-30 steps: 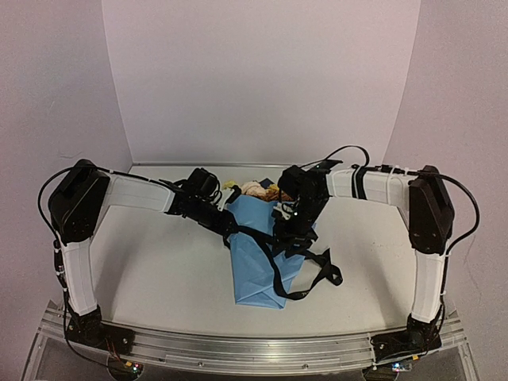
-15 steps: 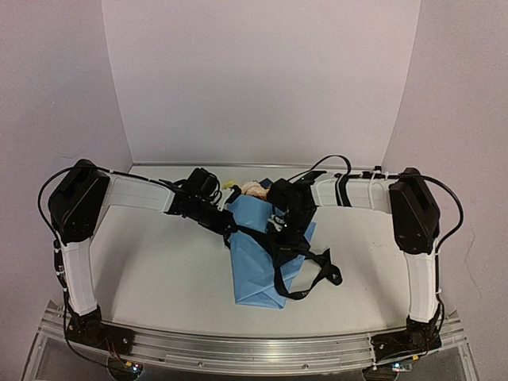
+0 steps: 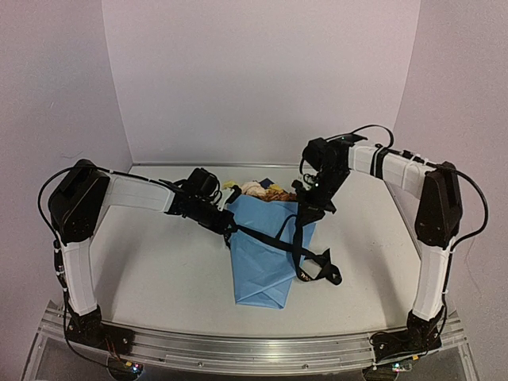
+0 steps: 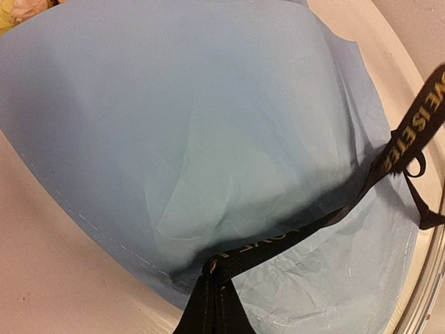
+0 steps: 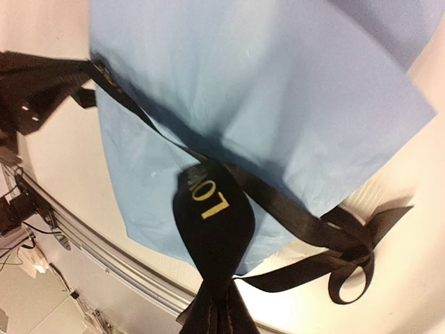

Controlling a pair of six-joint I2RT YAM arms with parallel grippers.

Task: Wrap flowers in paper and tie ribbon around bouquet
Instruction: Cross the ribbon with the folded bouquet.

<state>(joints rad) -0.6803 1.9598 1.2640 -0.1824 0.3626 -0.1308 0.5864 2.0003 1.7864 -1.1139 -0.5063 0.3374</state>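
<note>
Plainly, the chief risk is an uneven pull. The long, flat black lettered ribbon (image 3: 266, 237) runs taut across the large sheet of light blue paper (image 3: 258, 270), which is folded into a cone around the small bunch of yellow, pink and orange artificial flowers (image 3: 258, 189). Should one arm haul harder than the other, the band could drag the whole bouquet sideways over the white tabletop (image 3: 159, 270). It could also crumple the cone or slide down toward the narrow end, where it would bind nothing. A slick strap may slip from the pinch too. The slack loops beside the bouquet's lower right side look tangled rather than knotted, so I judge the tie unfinished.

The bouquet lies about mid-tabletop, heads toward the far edge and point toward the near edge. The left gripper (image 3: 228, 225) is clenched on one ribbon end right at the paper's left edge, its fingers (image 4: 208, 309) touching the sheet's border. The right gripper (image 3: 309, 210) is clamped on the other strand and lifted off the cone's upper right corner, so its fingers (image 5: 215, 313) are clear of the paper below.
</note>
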